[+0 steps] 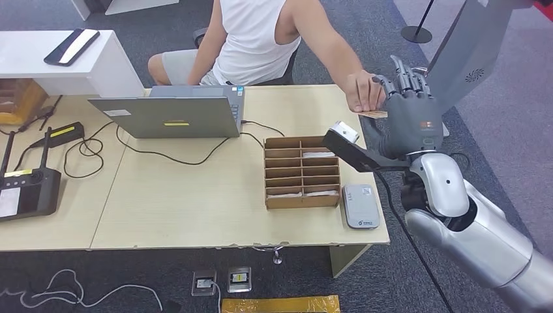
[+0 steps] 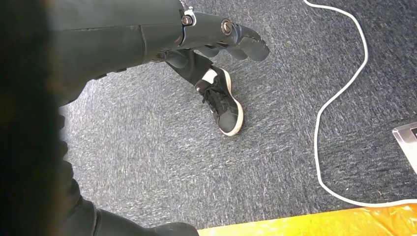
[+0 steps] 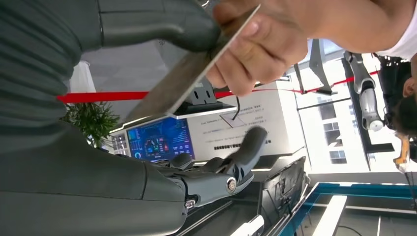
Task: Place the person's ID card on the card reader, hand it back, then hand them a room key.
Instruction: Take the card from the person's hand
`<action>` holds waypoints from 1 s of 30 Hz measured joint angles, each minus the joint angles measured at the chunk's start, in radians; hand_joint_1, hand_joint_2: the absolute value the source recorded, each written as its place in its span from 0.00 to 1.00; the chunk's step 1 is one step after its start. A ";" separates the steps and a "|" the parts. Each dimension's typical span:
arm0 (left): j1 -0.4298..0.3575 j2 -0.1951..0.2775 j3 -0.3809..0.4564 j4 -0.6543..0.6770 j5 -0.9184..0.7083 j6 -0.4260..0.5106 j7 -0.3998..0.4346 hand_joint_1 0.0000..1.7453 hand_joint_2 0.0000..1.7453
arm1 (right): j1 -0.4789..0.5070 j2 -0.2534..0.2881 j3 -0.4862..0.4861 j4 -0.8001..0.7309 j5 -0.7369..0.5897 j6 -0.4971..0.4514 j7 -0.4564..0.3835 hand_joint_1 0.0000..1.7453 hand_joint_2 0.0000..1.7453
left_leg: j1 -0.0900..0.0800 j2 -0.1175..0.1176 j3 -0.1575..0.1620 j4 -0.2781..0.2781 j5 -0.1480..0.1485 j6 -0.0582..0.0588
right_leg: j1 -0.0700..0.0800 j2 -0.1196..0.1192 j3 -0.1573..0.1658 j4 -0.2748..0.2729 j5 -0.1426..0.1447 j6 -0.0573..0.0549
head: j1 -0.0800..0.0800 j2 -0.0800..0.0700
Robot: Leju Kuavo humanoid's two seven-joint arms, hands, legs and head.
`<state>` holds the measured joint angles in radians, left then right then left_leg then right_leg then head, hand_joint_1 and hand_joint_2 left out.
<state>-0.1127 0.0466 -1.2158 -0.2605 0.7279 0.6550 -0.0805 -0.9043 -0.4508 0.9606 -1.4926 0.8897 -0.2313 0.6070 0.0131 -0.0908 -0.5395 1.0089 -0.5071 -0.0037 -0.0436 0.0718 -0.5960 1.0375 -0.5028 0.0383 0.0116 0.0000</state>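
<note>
A person's hand [image 1: 362, 91] holds a thin tan card [image 1: 373, 114] against my raised right hand [image 1: 407, 107], above the table's far right corner. In the right wrist view the card [image 3: 192, 73] is pinched in the person's fingers [image 3: 265, 44] and its other face lies against my thumb [image 3: 157, 24]. My darker fingers [image 3: 226, 172] stay spread, apart from the card. The grey card reader [image 1: 360, 205] lies on the table near its front right edge. My left hand [image 2: 216, 37] hangs over the carpet, holding nothing.
A cardboard divider box [image 1: 302, 171] with cards in its slots stands left of the reader. A laptop [image 1: 166, 114] with cables, a black box [image 1: 26, 189] and a charger [image 1: 65, 134] take up the left. The person sits behind the table. A shoe [image 2: 223, 103] is on the carpet.
</note>
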 joint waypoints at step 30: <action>0.003 -0.001 0.000 0.000 0.000 0.000 0.000 0.00 1.00 | -0.025 0.024 0.091 0.066 -0.060 -0.004 0.012 1.00 1.00 | 0.000 0.001 0.001 0.000 0.000 0.000 | 0.001 0.001 0.000 0.000 0.000 0.000 | 0.000 0.000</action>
<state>-0.1093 0.0457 -1.2158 -0.2609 0.7279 0.6552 -0.0805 -0.9295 -0.4269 1.0517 -1.4267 0.8294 -0.2354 0.6195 0.0135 -0.0902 -0.5389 1.0089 -0.5071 -0.0037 -0.0431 0.0723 -0.5962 1.0374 -0.5027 0.0382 0.0117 0.0000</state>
